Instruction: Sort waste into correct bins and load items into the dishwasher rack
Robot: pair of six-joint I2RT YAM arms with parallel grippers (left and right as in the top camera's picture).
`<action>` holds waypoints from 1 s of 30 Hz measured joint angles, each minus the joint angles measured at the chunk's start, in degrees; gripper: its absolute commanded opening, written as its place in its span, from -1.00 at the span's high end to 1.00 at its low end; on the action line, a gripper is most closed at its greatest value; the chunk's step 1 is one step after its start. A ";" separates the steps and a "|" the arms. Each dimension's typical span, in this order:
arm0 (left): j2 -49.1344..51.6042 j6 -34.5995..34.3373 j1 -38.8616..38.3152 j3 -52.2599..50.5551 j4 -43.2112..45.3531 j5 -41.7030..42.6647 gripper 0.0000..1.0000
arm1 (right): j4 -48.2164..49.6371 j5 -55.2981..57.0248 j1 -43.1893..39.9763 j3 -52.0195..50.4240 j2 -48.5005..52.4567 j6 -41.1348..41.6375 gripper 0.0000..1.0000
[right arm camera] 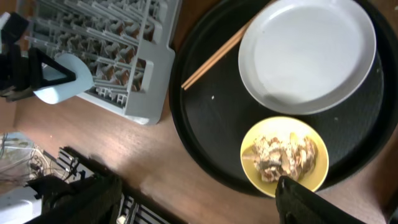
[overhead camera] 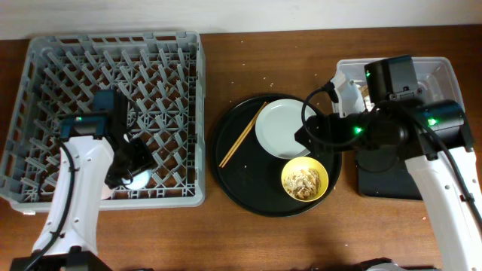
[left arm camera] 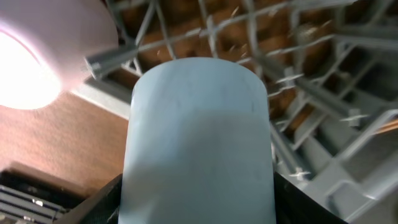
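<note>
My left gripper (overhead camera: 134, 172) is shut on the small light-blue cup (left arm camera: 199, 137), holding it over the front right part of the grey dishwasher rack (overhead camera: 45, 60). The pink cup (left arm camera: 34, 59) lies close beside it in the left wrist view. My right gripper (right arm camera: 199, 199) is open and empty above the right side of the round black tray, next to the yellow bowl (overhead camera: 304, 180) holding beige food scraps (right arm camera: 285, 155). The pale grey plate (overhead camera: 282, 128) and the chopsticks (overhead camera: 242, 135) lie on that tray. The clear tub (overhead camera: 433, 71) and the shallow black tray (overhead camera: 388, 182) stand at the right, partly hidden by my right arm.
The large round black tray (overhead camera: 248, 192) sits mid-table between the rack and the bins. Small crumbs dot the wood behind it. The rack's upright pegs (left arm camera: 298, 81) crowd around the light-blue cup. Bare wood (right arm camera: 186, 168) lies in front of the round tray.
</note>
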 measured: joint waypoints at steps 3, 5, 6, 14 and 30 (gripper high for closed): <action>0.02 -0.63 0.11 -2.71 1.03 -0.09 -0.09 | -0.68 0.57 0.00 0.00 0.04 0.02 -0.70; -0.04 -0.63 0.11 -3.74 2.01 -0.39 -0.19 | -1.33 0.59 0.00 0.00 0.04 0.04 -0.72; -0.04 -0.63 0.11 -4.90 2.60 -0.79 -0.21 | -1.49 0.59 0.00 0.00 0.04 0.04 -0.71; -0.04 -0.90 1.11 -12.02 7.74 -1.33 -0.98 | -2.29 0.59 0.00 0.00 0.04 0.07 -0.71; -8.15 7.41 5.66 6.40 -5.03 9.64 -0.98 | 2.21 0.90 19.61 -0.04 2.64 1.14 -0.35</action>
